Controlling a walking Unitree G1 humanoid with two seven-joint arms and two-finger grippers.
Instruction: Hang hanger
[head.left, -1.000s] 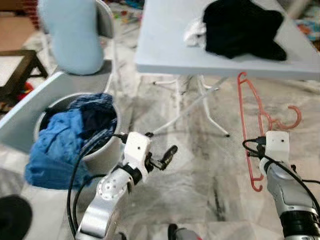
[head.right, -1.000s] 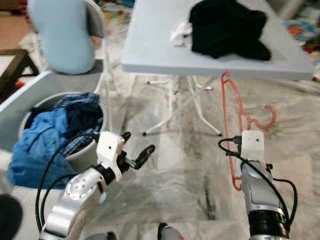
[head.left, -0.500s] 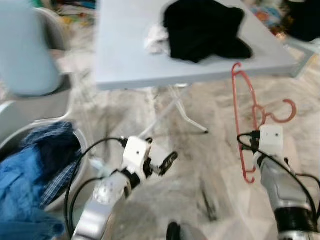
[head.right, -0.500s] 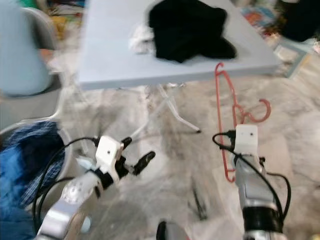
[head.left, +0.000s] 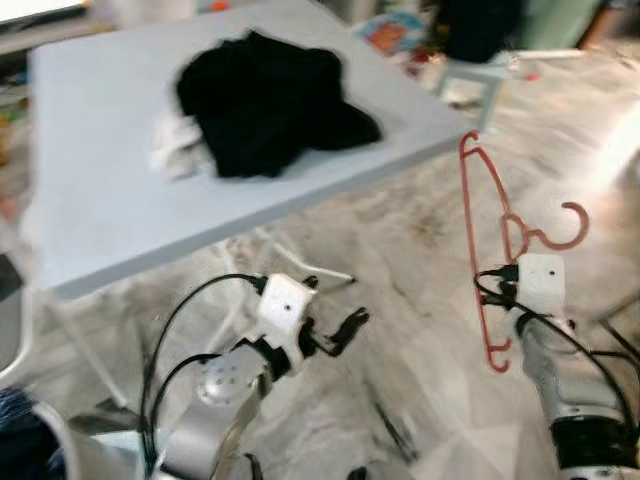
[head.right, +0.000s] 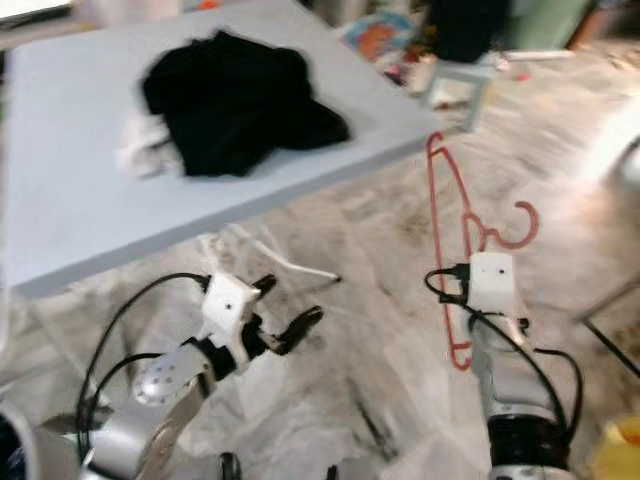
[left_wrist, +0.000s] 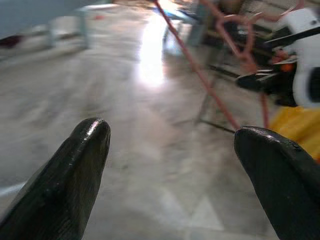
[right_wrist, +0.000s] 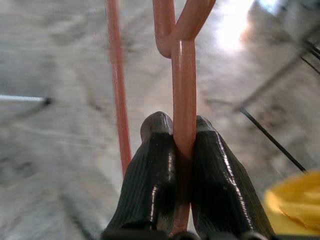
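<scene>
A salmon-red plastic hanger (head.left: 470, 215) stands upright at the right, its hook (head.left: 565, 228) curling to the right, held over the marble floor. My right gripper (right_wrist: 181, 150) is shut on the hanger's neck (right_wrist: 183, 75), and the white wrist block (head.left: 536, 280) sits just below the hook. My left gripper (head.left: 340, 332) hangs open at lower centre, nothing between its black fingers (left_wrist: 75, 170); the left wrist view shows the hanger (left_wrist: 200, 75) and the right wrist beyond them.
A light grey folding table (head.left: 90, 190) fills the upper left, with a black garment (head.left: 270, 100) and a white cloth (head.left: 170, 150) on it. Its white legs (head.left: 300, 262) stand behind my left arm. A small stool (head.left: 470, 75) and clutter lie far right; something yellow (head.right: 620, 450) shows at the bottom right.
The camera has swung to the right: the table slid left and the laundry basket has mostly left the frame. The right gripper still holds the hanger; the left gripper stays open.
</scene>
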